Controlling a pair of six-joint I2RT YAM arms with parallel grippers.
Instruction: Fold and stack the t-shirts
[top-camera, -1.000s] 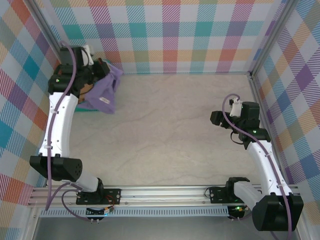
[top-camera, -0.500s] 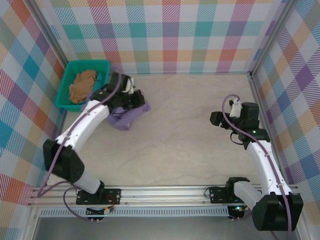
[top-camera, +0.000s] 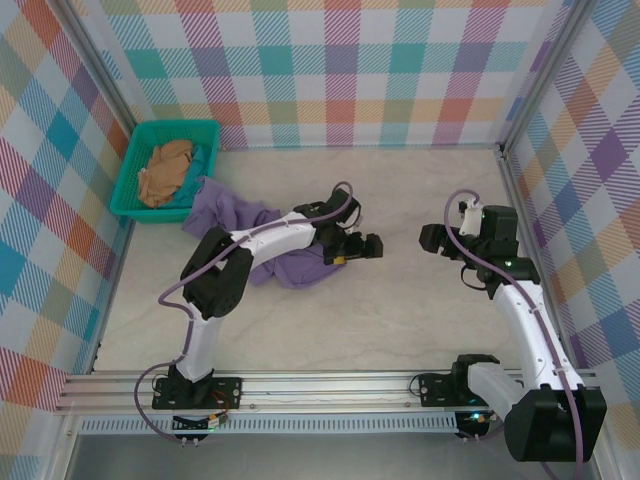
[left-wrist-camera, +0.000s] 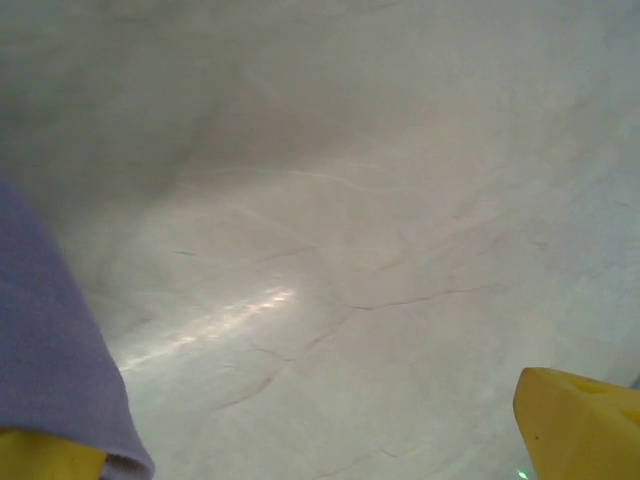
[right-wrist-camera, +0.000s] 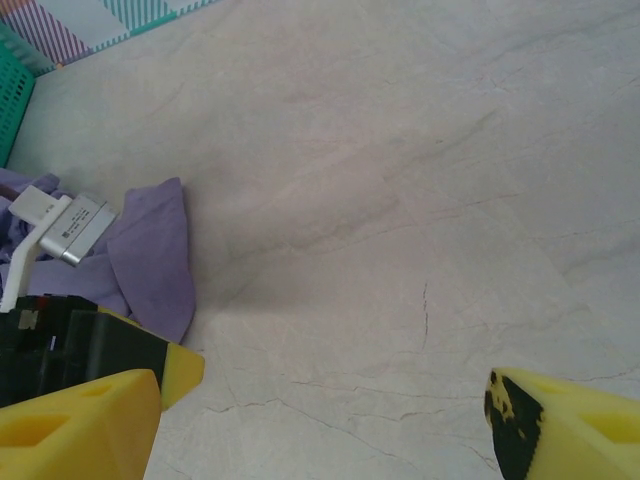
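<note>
I see both sets of jaws spread wide above the table (top-camera: 400, 320), the right gripper (top-camera: 428, 238) facing the nearby left gripper (top-camera: 374, 246), one of whose fingers (left-wrist-camera: 40, 458) touches the purple shirt (top-camera: 228, 215), which lies crumpled back toward the basket (top-camera: 170, 125) holding the tan shirt (top-camera: 165, 170).

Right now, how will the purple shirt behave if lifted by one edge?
Likely floppy: the purple shirt lies crumpled in soft folds. Probably light and clingy: an edge drapes over a finger of the open left hand.
</note>
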